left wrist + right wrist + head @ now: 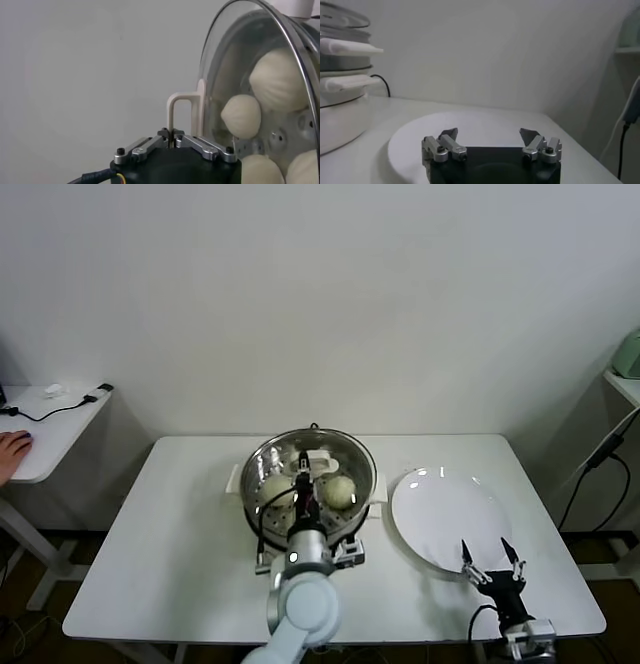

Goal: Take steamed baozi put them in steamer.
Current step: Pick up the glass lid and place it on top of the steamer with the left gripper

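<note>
The steamer (312, 476) stands mid-table, a shiny steel pot on a white base (340, 115). A round glass lid (220, 65) covers it. Through the glass I see several steamed baozi (241, 116) on the perforated tray, two of them clear in the head view (340, 491). My left gripper (171, 134) is over the pot (303, 484), shut on the lid's thin white handle (180, 106). My right gripper (492, 559) stands open at the near rim of the bare white plate (445, 509), with nothing between its fingers (447, 136).
The plate (470, 125) lies right of the steamer. A black cable (382, 82) runs behind the base. A side table (50, 424) with a person's hand (12, 449) is at far left; a shelf and cables (600, 454) are at far right.
</note>
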Motion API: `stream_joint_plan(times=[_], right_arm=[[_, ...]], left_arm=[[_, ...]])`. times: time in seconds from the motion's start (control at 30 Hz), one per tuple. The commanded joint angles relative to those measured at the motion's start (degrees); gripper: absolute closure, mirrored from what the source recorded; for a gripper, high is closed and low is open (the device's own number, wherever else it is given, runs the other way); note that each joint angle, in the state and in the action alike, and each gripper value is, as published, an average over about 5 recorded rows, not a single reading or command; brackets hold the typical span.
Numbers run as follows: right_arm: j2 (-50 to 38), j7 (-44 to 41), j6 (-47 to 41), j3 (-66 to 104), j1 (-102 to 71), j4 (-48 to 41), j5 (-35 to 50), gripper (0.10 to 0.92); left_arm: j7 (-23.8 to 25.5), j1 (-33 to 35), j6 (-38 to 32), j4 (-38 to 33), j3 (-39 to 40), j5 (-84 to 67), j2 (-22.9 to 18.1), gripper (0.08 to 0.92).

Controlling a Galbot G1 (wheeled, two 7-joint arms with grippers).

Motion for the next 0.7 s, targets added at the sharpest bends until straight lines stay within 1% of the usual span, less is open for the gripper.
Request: stream_joint_plan(times=[0.03,0.33,0.5,0.6,0.7], right_arm=[[-0.1,0.4,0.4,0.3,0.5,0.4,0.5,0.203],[0.8,0.4,0.7,0.3,1.0,0.4,-0.8,0.203],[0.9,0.2,0.7,0.2,1.0,0.5,-1.5,0.203],[1.0,-0.1,0.5,0.1,1.2,0.6,-1.9,0.203],[1.2,-0.2,0.5,0.0,1.2,0.7,-2.4,0.203]], left_arm=[[-0.8,0.1,-0.2,1.8,-0.7,0.9,0.8,0.871],[-2.4,-0.2,-0.6,2.1,-1.6,-0.5,2.2,0.871],[-2.0,0.4,-0.6,0.8,-0.8,-1.5,2.3,0.869],[-1.5,0.9,-0.6,-0.2,-0.1,-2.3,2.5,0.831],[-1.7,1.2,-0.6,-0.7,0.4,-3.2,2.4,0.753]])
